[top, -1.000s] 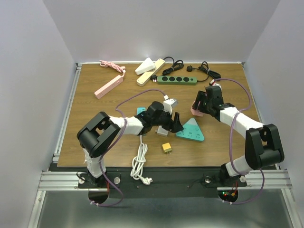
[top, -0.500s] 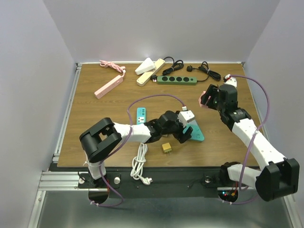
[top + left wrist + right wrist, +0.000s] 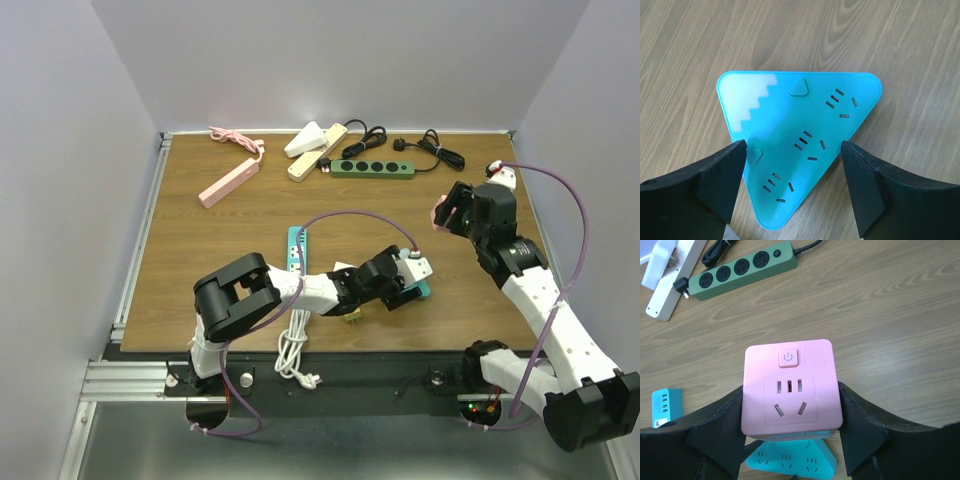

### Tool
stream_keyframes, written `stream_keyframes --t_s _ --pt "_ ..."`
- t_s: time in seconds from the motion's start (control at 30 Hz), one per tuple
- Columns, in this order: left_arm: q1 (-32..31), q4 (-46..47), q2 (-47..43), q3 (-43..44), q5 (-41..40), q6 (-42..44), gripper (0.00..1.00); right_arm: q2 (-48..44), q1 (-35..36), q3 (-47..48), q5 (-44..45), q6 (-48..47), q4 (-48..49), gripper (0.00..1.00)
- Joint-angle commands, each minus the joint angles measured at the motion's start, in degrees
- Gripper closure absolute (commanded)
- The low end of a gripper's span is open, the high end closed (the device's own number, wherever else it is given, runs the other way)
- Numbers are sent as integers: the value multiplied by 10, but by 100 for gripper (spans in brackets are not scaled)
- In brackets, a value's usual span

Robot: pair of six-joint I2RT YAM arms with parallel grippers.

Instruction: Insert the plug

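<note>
A teal triangular power strip lies flat on the wooden table, sockets up. My left gripper hovers just above it, open and empty, its fingers on either side of the strip's near corner. In the top view the left gripper covers most of the strip. My right gripper is shut on a pink cube plug adapter, held in the air with its socket face toward the camera. The teal strip shows below it. In the top view the pink adapter hangs to the right of and beyond the strip.
A green power strip with a black cord, cream and white strips and a pink strip lie at the back. A long teal power strip, a yellow plug and a coiled white cable lie near the left arm.
My left gripper has moved right and nearer, over the teal strip. My right gripper has lifted the pink adapter and carried it to the right.
</note>
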Motion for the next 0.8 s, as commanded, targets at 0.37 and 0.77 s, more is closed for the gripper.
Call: stream_keyframes --t_s 0.37,0.77 --pt "-18 13 25 40 13 39 12 -18 -3 45 16 -14 5 100" --pt "-9 4 81 104 -4 16 12 -23 -3 35 16 -14 2 99"
